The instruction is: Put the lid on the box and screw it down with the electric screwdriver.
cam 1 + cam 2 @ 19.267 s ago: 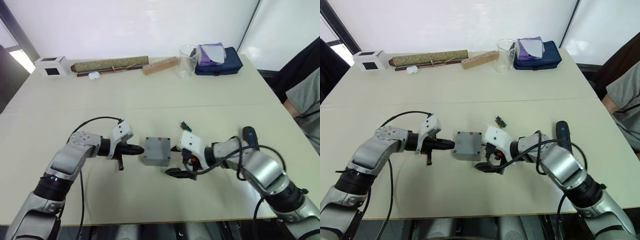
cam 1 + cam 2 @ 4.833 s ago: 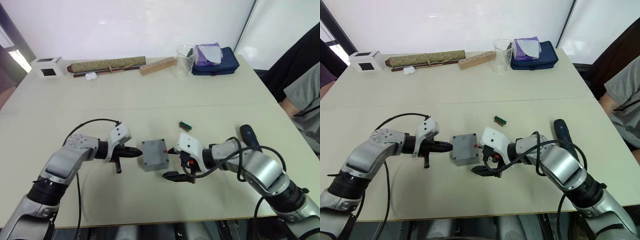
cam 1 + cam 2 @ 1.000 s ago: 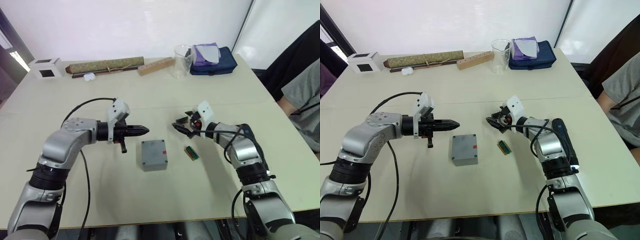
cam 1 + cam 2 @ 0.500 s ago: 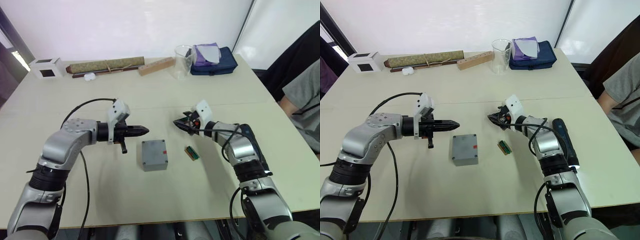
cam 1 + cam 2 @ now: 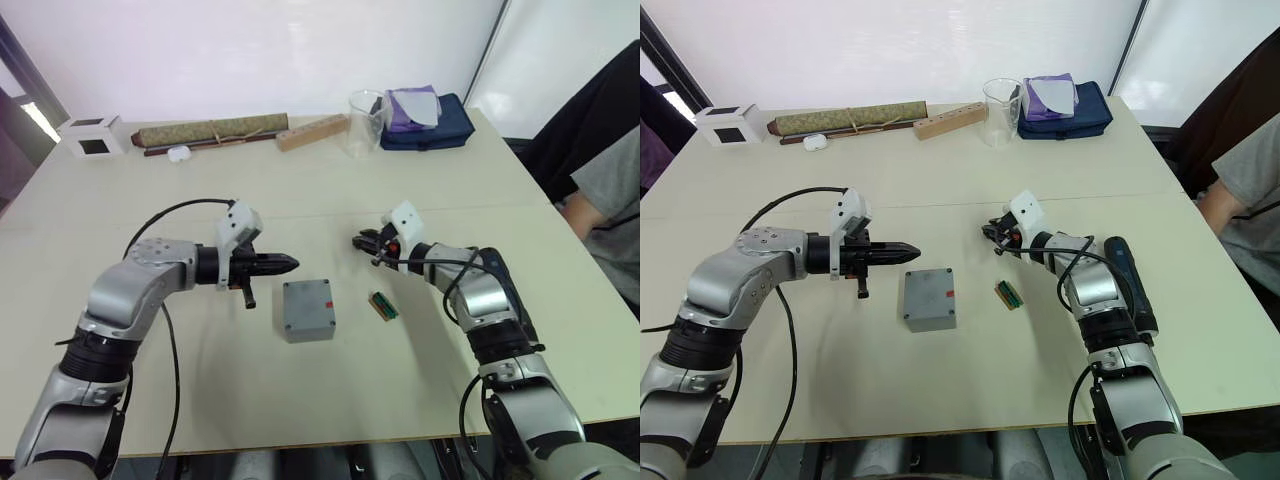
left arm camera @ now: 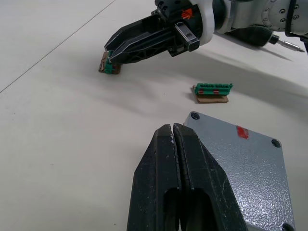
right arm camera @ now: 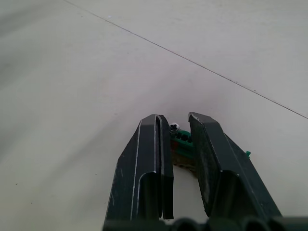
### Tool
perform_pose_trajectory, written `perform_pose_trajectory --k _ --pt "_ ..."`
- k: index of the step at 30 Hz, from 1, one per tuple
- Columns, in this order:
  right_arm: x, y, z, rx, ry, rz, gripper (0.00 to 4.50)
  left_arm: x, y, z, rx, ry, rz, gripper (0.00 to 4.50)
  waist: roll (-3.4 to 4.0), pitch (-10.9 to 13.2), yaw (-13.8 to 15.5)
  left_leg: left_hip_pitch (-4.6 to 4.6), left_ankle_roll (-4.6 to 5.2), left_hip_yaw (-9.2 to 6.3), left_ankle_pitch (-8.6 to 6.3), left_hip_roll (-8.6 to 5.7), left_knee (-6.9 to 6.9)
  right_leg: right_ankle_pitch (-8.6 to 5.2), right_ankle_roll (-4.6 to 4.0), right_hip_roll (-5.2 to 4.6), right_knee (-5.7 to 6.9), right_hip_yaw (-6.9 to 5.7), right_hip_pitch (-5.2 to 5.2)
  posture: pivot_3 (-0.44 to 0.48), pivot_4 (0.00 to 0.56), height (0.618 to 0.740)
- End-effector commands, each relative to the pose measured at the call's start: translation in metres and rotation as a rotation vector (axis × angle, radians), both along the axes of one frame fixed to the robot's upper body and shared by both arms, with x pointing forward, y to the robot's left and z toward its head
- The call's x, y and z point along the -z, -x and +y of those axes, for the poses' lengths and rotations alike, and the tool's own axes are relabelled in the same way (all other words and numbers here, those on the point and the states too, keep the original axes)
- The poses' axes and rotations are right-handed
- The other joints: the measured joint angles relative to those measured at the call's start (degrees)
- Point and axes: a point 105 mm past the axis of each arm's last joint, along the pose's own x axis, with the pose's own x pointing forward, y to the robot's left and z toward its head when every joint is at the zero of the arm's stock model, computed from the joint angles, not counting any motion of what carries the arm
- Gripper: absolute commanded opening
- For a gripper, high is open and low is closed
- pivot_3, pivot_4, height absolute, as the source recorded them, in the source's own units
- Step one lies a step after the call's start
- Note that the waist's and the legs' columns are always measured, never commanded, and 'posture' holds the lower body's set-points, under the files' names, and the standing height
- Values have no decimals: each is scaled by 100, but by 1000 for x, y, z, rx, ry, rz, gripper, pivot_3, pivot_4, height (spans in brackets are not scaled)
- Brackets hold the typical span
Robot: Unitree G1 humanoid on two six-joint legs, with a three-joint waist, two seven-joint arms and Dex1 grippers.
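The box sits near the middle of the table with the lid on top; a small red mark shows on the lid. The left gripper hangs just beside the box's far left corner, its fingers pressed together and holding nothing. The right gripper is a bit open, its fingers on either side of a small green part that lies on the table. A second green part lies just right of the box. The screwdriver lies by the right arm, near the right edge. Along the far edge are a white cube, a rolled mat, a wood block, a clear cup and a blue bag. There is open room in front of the box. A person sits at the right.
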Motion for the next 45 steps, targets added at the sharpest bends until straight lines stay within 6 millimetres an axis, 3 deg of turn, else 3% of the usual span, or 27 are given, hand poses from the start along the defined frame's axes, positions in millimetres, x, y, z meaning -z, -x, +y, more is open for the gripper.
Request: perform_pose_trajectory --k 1,15,19,38,42,45 --pt "-7 -1 6 -18 -2 -27 994 -7 0 -1 8 6 -43 0 0 0 0 0 0 0 0 0 0 0 0 0 0 0 0 0 150 740" --pt "-7 -4 5 -8 4 -24 994 -2 -1 1 8 1 -46 0 0 0 1 0 0 0 0 0 0 0 0 0 0 0 0 0 150 740" --pt "-8 -5 6 -6 4 -35 56 -1 -1 1 9 -4 -46 0 0 0 -1 0 0 0 0 0 0 0 0 0 0 0 0 0 150 740" --pt "-18 2 1 -5 8 -63 56 2 -1 1 14 -3 -44 0 0 0 1 0 0 0 0 0 0 0 0 0 0 0 0 0 150 740" --pt "-17 4 1 -16 31 -67 1192 1 0 -1 19 -1 -45 0 0 0 2 0 0 0 0 0 0 0 0 0 0 0 0 0 150 740" --pt "-18 2 2 -12 34 -76 2433 -2 1 -3 21 -1 -47 0 0 0 -3 0 0 0 0 0 0 0 0 0 0 0 0 0 150 740"
